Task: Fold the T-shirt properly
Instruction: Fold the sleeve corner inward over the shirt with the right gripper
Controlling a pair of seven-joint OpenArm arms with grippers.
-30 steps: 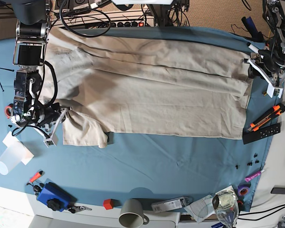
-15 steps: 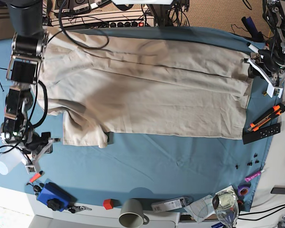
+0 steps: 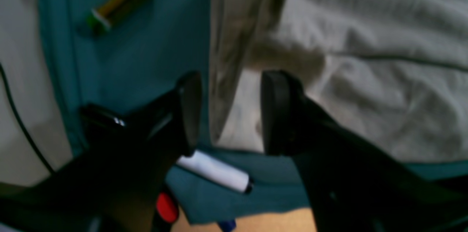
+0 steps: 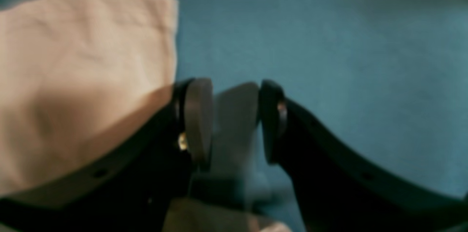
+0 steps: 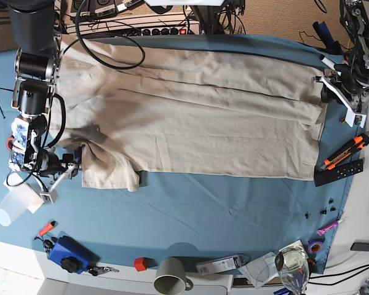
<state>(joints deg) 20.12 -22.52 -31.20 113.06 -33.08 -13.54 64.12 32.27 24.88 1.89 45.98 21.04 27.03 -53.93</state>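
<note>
The beige T-shirt (image 5: 197,117) lies spread flat across the blue-teal cloth, with one sleeve (image 5: 107,169) at the lower left. My left gripper (image 5: 344,101) is above the shirt's right edge. In the left wrist view it (image 3: 230,111) is open, with the shirt's edge (image 3: 223,78) well below the empty jaws. My right gripper (image 5: 58,183) is on the blue cloth just left of the sleeve. In the right wrist view it (image 4: 234,122) is open and holds no cloth, and the sleeve (image 4: 84,63) lies beside its left finger.
A clear cup (image 5: 11,206) and white paper lie left of my right gripper. An orange cutter (image 5: 342,152) and a black strip (image 5: 339,172) lie at the right edge. A white marker (image 3: 215,171) and a battery (image 3: 117,1) lie near my left gripper. A grey mug (image 5: 170,276) stands at the front.
My right gripper left the sleeve, swung down and left toward the cup, then came partway back toward the sleeve. The sleeve lies creased. My left arm has not moved.
</note>
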